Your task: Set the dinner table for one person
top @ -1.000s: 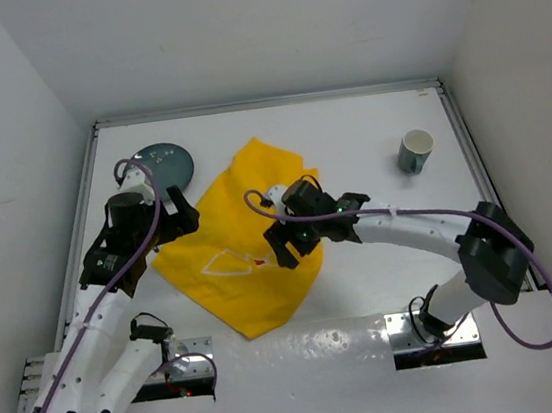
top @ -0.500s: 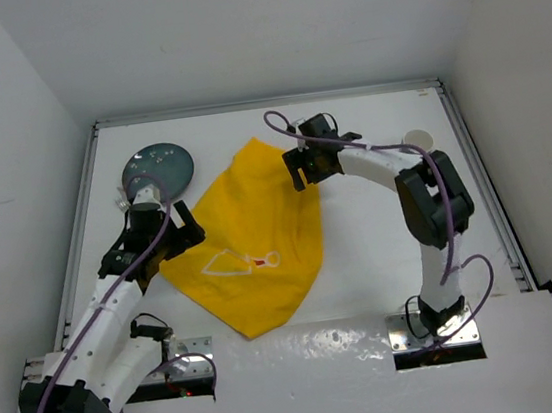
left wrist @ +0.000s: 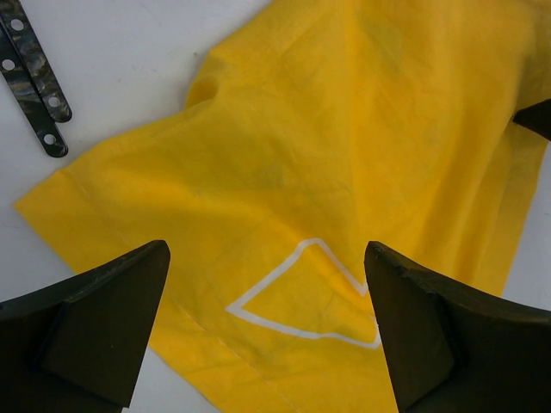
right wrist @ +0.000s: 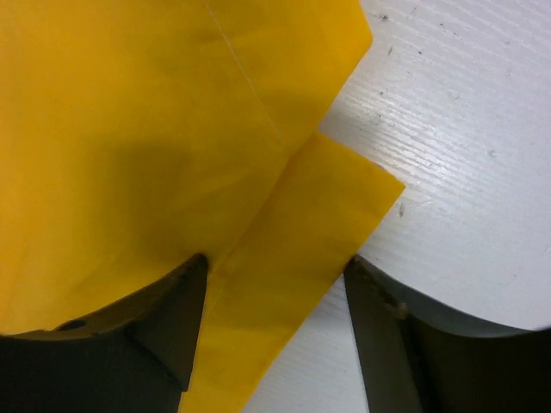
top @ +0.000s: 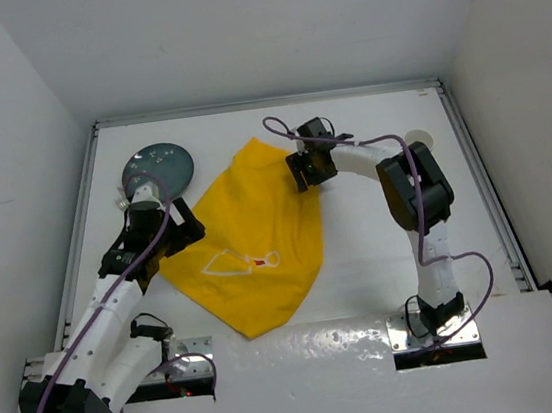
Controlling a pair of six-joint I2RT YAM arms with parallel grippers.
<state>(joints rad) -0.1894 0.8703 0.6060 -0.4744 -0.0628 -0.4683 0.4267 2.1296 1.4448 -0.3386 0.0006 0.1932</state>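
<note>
The white dinner table (top: 391, 243) holds a yellow cloth placemat (top: 250, 240) with a white outline drawing, lying rumpled left of centre. My left gripper (top: 177, 235) is open and empty, low over the mat's left corner; the left wrist view shows the mat (left wrist: 344, 155) between its fingers (left wrist: 103, 310). My right gripper (top: 305, 173) is open at the mat's far right corner. In the right wrist view its jaws (right wrist: 275, 275) straddle a folded-over flap of the mat (right wrist: 293, 241) without pinching it.
A dark teal plate (top: 157, 167) lies at the far left. A cup (top: 416, 136) stands at the far right, partly hidden behind the right arm. Two dark patterned cutlery handles (left wrist: 34, 82) lie beside the mat's left corner. Metal rails and white walls ring the table.
My right gripper has moved from the middle of the mat up to its far right corner. The mat's right edge has shifted. My left gripper has moved slightly toward the mat's left corner.
</note>
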